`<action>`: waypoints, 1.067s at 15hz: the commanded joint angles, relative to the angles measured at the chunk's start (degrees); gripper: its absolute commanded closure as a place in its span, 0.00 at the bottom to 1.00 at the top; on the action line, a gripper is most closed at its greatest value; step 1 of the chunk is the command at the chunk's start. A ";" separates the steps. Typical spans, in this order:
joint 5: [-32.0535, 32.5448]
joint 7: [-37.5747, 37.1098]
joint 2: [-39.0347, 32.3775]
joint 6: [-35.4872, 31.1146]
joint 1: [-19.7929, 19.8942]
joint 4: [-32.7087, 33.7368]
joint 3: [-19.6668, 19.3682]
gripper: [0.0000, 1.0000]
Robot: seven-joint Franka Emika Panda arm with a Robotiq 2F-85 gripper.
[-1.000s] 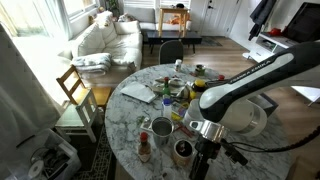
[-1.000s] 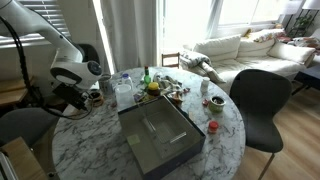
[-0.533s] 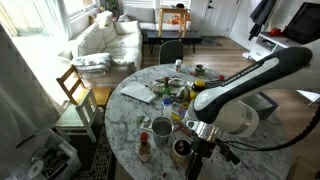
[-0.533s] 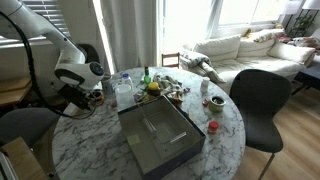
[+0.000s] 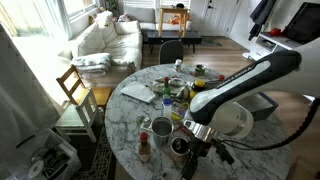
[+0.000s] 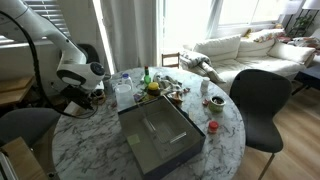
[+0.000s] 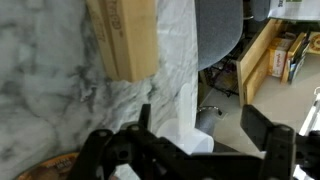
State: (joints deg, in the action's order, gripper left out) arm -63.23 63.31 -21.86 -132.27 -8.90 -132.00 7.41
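Marble table (image 5: 125, 113), round and cluttered. Low over its edge, gripper (image 5: 192, 158), just beside a dark bowl (image 5: 181, 148); touching or not, cannot tell. Jaws spread wide in the wrist view, nothing between the fingers (image 7: 100, 148). Pale wooden block (image 7: 125, 35) at the top of that view, marble beside it. Close by the bowl, a metal cup (image 5: 162, 127) and a bottle (image 5: 144, 150). Grey tray (image 6: 160, 135) mid-table, well apart from the gripper.
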 commanded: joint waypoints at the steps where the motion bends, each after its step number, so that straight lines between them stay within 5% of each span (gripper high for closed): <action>1: -0.69 1.40 -1.43 -1.76 0.89 0.79 0.98 0.33; 3: -0.74 1.44 -1.54 -1.93 1.03 0.75 0.98 0.49; 10: -0.86 1.45 -2.12 -2.13 1.34 0.82 1.06 0.57; 13: -0.90 1.49 -2.27 -2.03 1.55 0.77 1.04 0.89; 16: -1.06 1.62 -2.35 -1.78 1.87 0.72 1.06 1.00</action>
State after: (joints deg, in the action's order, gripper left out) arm -63.23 63.42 -23.28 -133.42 -8.18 -131.57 7.55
